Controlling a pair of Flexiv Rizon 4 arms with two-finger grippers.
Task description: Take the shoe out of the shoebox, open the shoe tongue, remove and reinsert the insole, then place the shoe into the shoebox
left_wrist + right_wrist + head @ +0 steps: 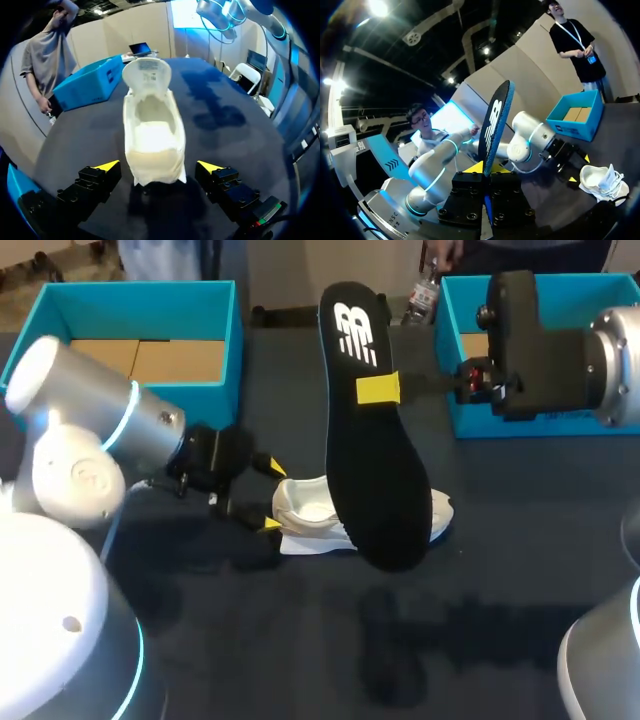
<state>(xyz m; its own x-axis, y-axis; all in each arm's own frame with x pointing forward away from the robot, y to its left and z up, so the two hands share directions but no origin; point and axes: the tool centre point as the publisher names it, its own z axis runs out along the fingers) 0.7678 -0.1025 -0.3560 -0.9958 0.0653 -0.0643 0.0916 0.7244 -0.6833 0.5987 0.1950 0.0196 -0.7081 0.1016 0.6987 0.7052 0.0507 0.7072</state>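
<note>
"Where is the insole (375, 430)?"

"At the middle of the frame. The right gripper (378, 388) is clamped on it, holding it on edge, and its lower end overlaps the white shoe (310, 510)."

"And the shoe?"

"It lies on the table (500, 590) at the centre, with its tongue lifted. The left gripper (270, 495) stands wide at its heel, with a finger on each side and neither touching. One blue shoebox (140, 300) sits at the upper left and another shoebox (560, 420) at the upper right."

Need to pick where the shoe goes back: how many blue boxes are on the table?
2. The left box sits at the far left, with cardboard inside. The right box sits at the far right, partly behind the right arm. No others show.
</note>
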